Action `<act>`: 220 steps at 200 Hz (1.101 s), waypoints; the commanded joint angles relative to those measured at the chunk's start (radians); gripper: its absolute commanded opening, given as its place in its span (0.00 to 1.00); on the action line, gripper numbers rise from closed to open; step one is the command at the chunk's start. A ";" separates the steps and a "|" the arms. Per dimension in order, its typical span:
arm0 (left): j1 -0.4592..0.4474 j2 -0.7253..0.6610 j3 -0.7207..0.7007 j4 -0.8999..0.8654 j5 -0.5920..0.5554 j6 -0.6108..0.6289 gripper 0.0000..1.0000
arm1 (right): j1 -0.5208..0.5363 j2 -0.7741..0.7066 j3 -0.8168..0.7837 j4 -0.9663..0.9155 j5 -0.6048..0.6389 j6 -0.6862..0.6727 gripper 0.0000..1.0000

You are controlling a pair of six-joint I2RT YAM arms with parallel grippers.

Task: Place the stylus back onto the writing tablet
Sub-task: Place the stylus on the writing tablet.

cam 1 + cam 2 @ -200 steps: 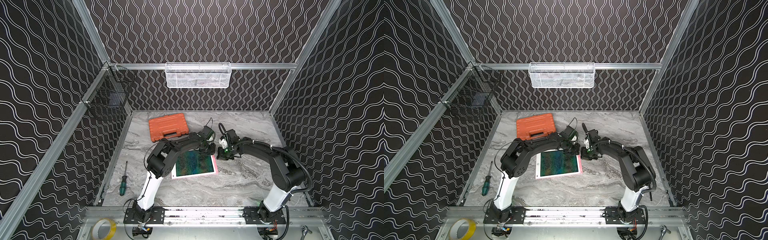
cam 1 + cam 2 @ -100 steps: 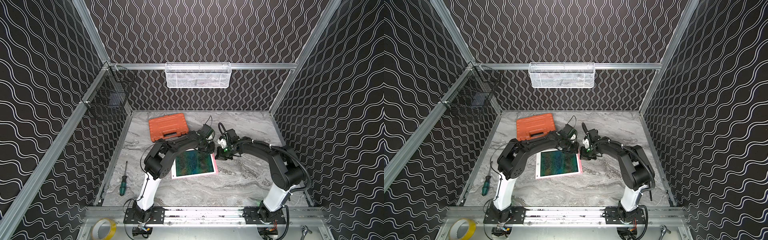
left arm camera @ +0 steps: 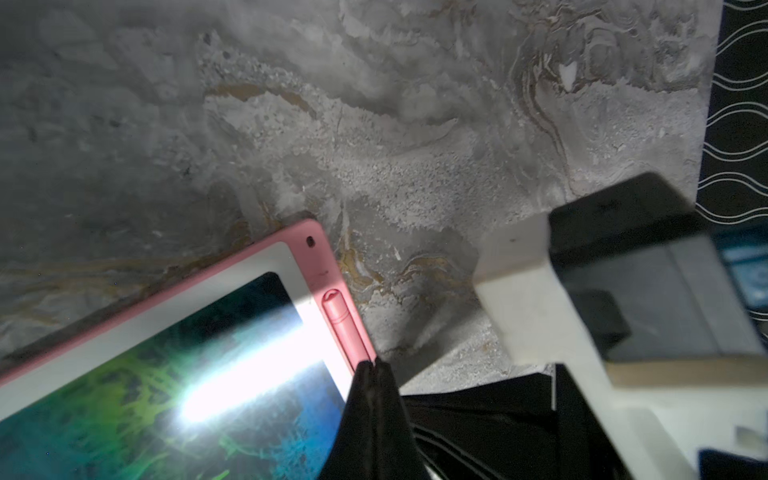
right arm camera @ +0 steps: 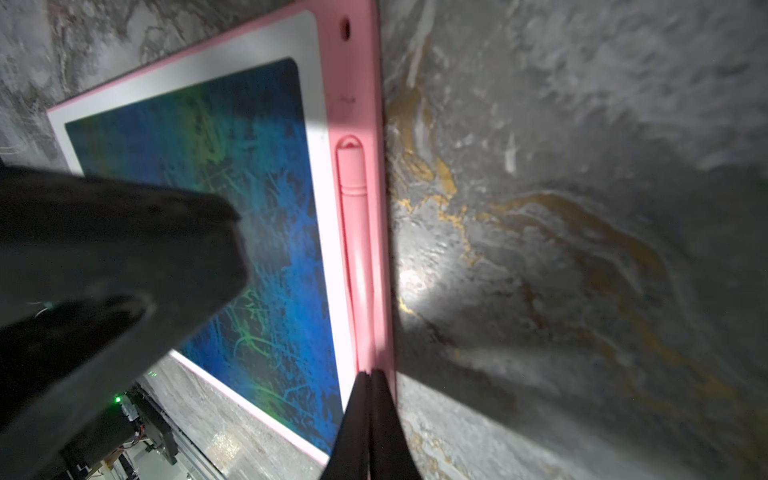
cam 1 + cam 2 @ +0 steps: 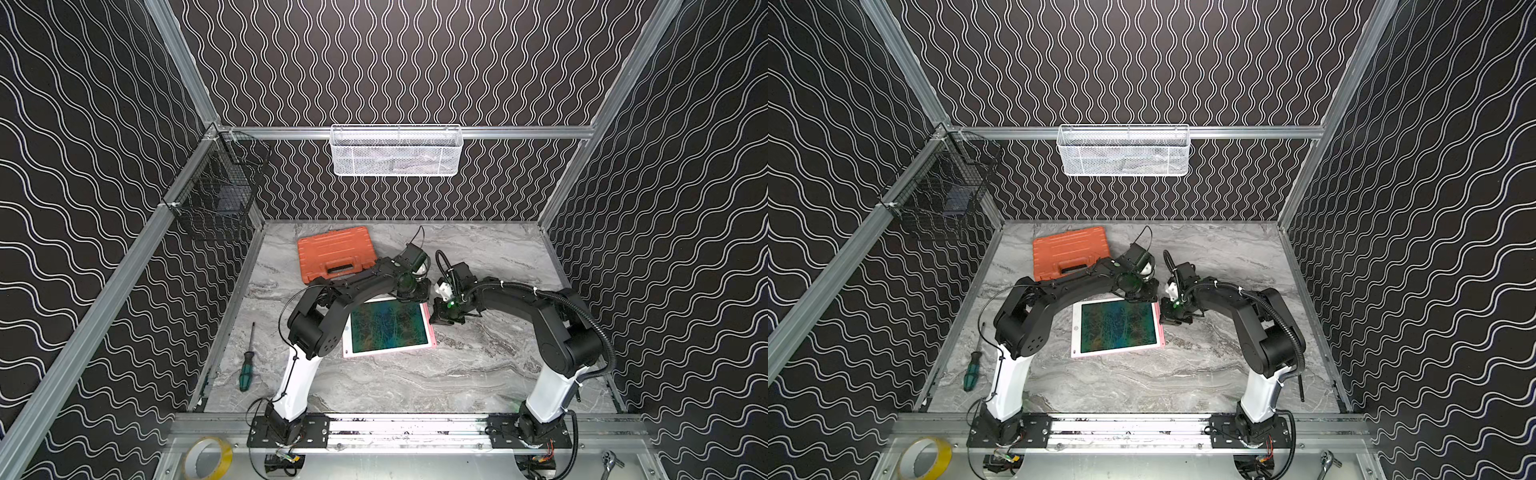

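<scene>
Fingers (image 3: pixel 361 415) of left gripper (image 3: pixel 371 366) pressed together, tips raised above stylus (image 4: pixel 358 249); those of right gripper (image 4: pixel 370 376) likewise pressed together, tips at same stylus. Seated lengthwise in pink edge groove of writing tablet (image 5: pixel 388 328), flat near middle of counter (image 5: pixel 457 374).

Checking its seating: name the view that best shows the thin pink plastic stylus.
Right wrist: a long stretch of the pink stylus shows, lying in the edge groove of the white-and-pink writing tablet. Left wrist shows only its end. In both top views it blends into the tablet's pink edge.
</scene>
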 commanded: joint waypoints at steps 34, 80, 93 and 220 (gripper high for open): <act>-0.003 0.048 0.020 0.008 0.011 0.006 0.00 | 0.000 0.021 -0.012 0.021 -0.017 0.010 0.05; -0.005 0.086 0.002 0.011 -0.009 0.000 0.00 | 0.001 0.031 -0.014 0.012 -0.006 0.013 0.05; -0.005 0.089 -0.012 0.016 -0.014 0.000 0.00 | 0.001 0.031 -0.014 0.010 -0.001 0.013 0.05; 0.052 -0.124 -0.087 0.021 0.028 -0.003 0.20 | -0.037 -0.055 0.109 -0.067 -0.007 0.049 0.33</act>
